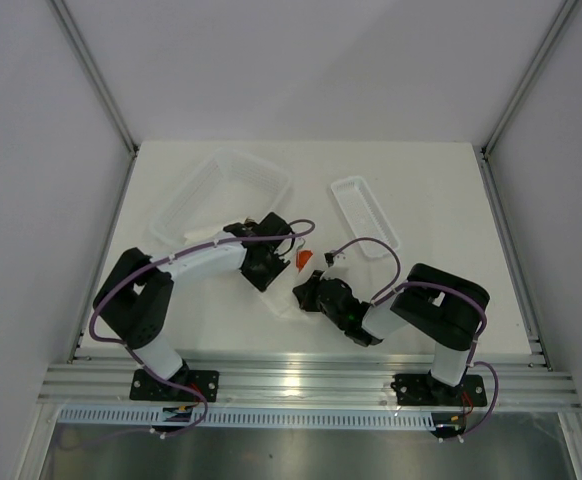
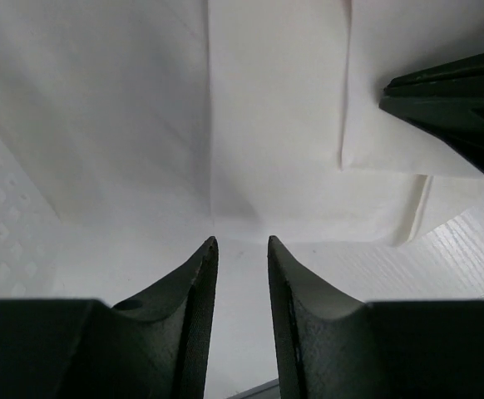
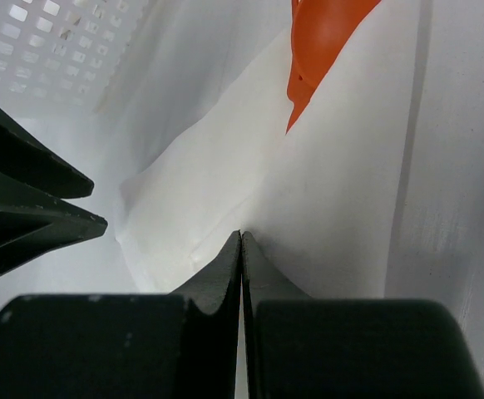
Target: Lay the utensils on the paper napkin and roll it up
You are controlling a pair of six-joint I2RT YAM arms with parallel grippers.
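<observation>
The right gripper (image 3: 240,241) had its two black fingers pressed together with no gap, pinching a raised fold of the thin white paper napkin (image 3: 225,166). The ridge of paper ran straight up to the fingertips. The orange-red plastic utensils (image 3: 325,41) lay just beyond, partly tucked under the napkin's folded edge, with only one end showing.

The left gripper (image 2: 242,249) faced it from the other side of the napkin. Its fingers stood a narrow way apart with nothing between them, and their tips were low over the creased sheet. The two grippers were near each other at the middle of the white table (image 1: 441,290). A clear, lattice-walled plastic basket (image 1: 226,185) sat behind the left gripper. A small, shallow clear plastic tray (image 1: 364,213) lay behind the right one, well apart from the napkin.
</observation>
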